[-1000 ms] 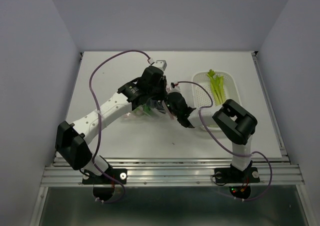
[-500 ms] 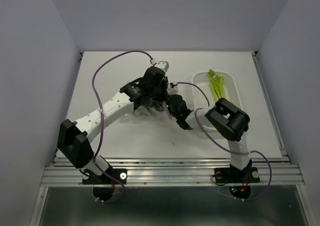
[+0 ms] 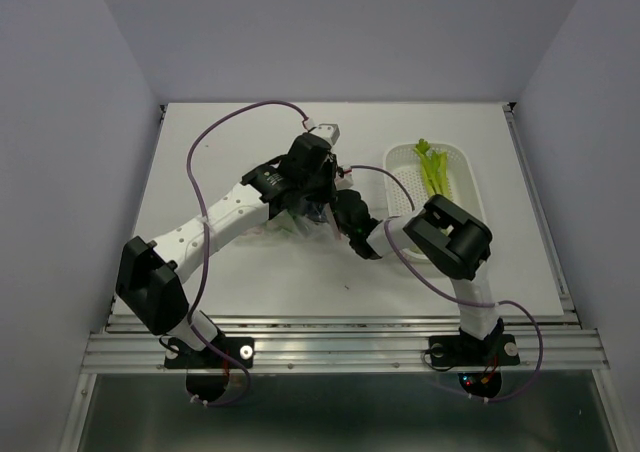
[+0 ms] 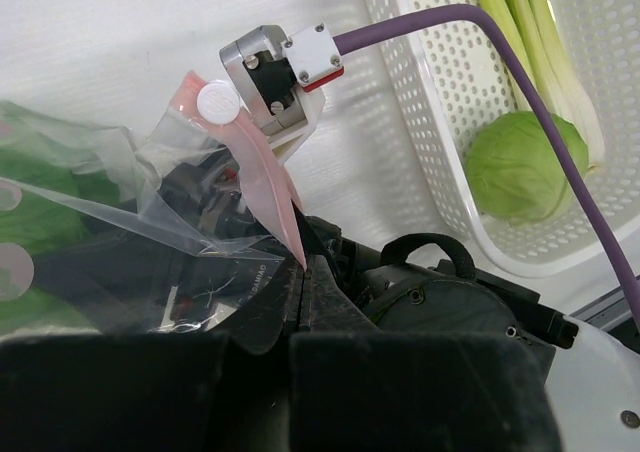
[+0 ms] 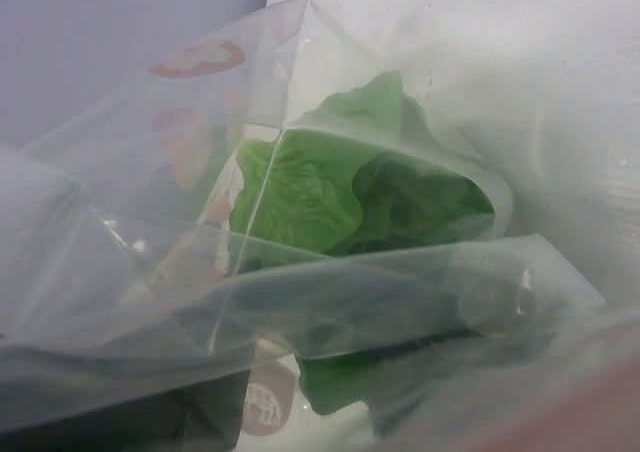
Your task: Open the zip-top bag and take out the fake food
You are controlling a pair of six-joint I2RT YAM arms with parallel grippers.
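Observation:
The clear zip-top bag (image 4: pixel 110 197) lies mid-table, its pink zip strip (image 4: pixel 268 187) lifted. My left gripper (image 4: pixel 305 264) is shut on that strip's edge. My right gripper (image 3: pixel 343 212) is pushed into the bag's mouth from the right. In the right wrist view, a leafy green piece of fake food (image 5: pixel 325 192) sits inside the bag just ahead. Plastic film covers the right fingers, so how far apart they stand is hidden. A round green cabbage head (image 4: pixel 515 167) and a pale stalk (image 4: pixel 535 42) lie in the white basket (image 4: pixel 425 122).
The white perforated basket (image 3: pixel 400 177) stands to the right of the bag, close to my right forearm. A purple cable (image 4: pixel 560 152) from the right wrist crosses over the basket. The two arms crowd together over the table's middle.
The right arm has folded and pushed left, driving its gripper further into the bag. The left gripper has kept its hold on the zip strip, almost unmoved.

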